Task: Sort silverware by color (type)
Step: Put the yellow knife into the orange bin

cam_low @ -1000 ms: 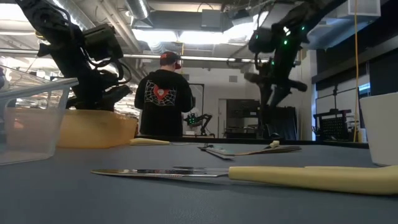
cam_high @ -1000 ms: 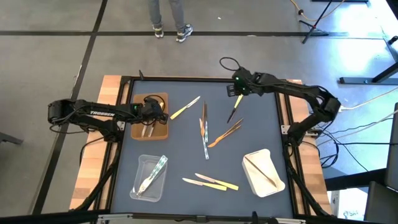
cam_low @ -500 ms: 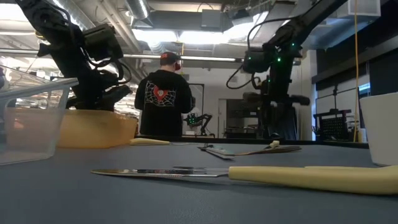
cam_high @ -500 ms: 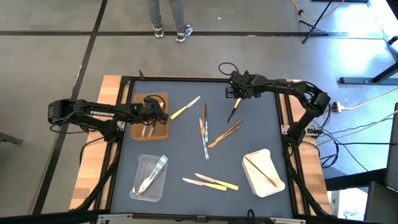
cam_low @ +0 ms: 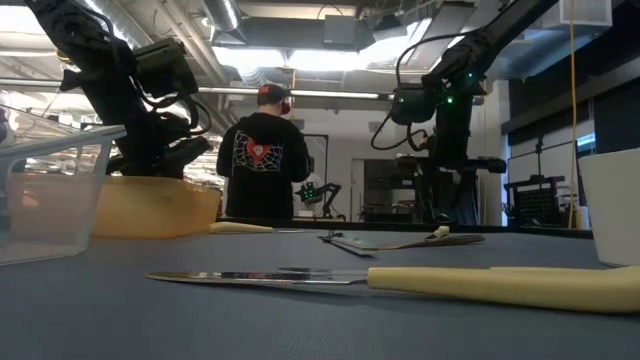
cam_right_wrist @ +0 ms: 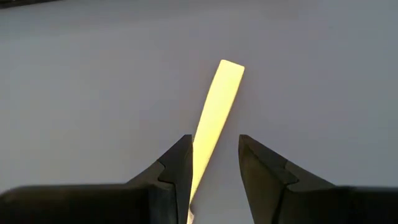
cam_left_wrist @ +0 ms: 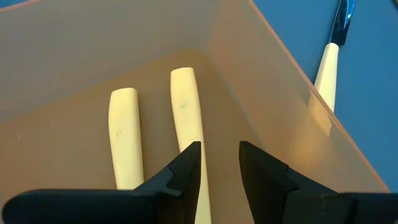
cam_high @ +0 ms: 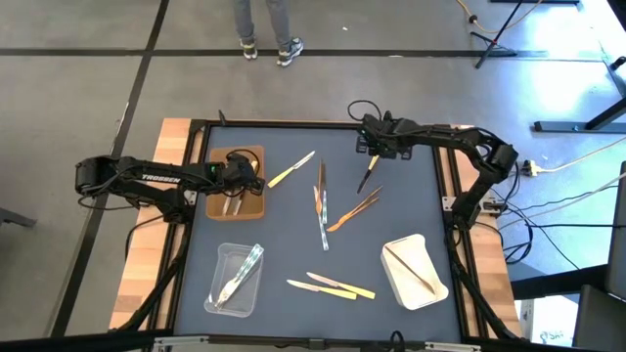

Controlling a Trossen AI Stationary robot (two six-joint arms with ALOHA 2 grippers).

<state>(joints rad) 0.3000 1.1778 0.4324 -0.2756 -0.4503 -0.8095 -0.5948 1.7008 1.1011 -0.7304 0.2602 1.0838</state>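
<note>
My right gripper (cam_high: 375, 149) hangs open near the table's far right. It points down over a slim flat utensil (cam_high: 368, 176) that lies on the blue mat. In the right wrist view the utensil's handle (cam_right_wrist: 217, 99) runs between my two fingers (cam_right_wrist: 214, 140), which stand on either side of it. My left gripper (cam_high: 238, 181) is open, low inside the brown tray (cam_high: 249, 205) at the far left. There, two pale yellow utensil handles (cam_left_wrist: 121, 130) lie on the floor beside and under its fingers (cam_left_wrist: 221, 146).
More silverware lies on the mat: a yellow-handled knife (cam_high: 290, 169), clear pieces (cam_high: 321, 205), tan wooden ones (cam_high: 354, 210) and yellow ones (cam_high: 328, 286) near the front. A clear tray (cam_high: 220, 252) holds clear utensils and a white tray (cam_high: 396, 284) a wooden one. A person (cam_low: 262, 160) stands beyond the far edge.
My right gripper has come down toward the slim utensil at the far right and has rolled about its own axis, so that its fingers now stand on either side of the handle. Nothing on the table has moved.
</note>
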